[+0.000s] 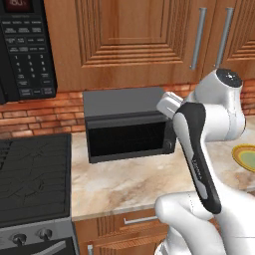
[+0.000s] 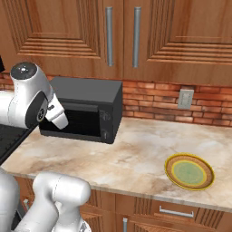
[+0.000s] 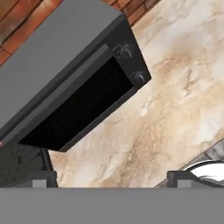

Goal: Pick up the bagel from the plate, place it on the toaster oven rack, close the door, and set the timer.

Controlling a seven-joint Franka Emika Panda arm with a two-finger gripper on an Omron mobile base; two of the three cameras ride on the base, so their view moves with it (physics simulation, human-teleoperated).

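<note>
Marble table [image 2: 136,158] under wooden cabinets carries the dark toaster oven [image 2: 84,108], its door [image 1: 127,137] already shut with nothing seen through the mesh. To the oven's right, well apart, the plate [image 2: 189,172] lies bare; no bagel shows on it. Facing the oven, the tool [image 3: 113,177] hangs spread and empty, so probably only the timer remains.

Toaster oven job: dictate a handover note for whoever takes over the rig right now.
Gripper: open, holding nothing, hovering in front of the toaster oven.
Plate: on the counter to the oven's right, with no bagel on it.
Door: shut; nothing can be seen through its mesh window.
Done, judging by this: bagel off the plate, door closed.
Left: set the timer at the knobs beside the door.
</note>
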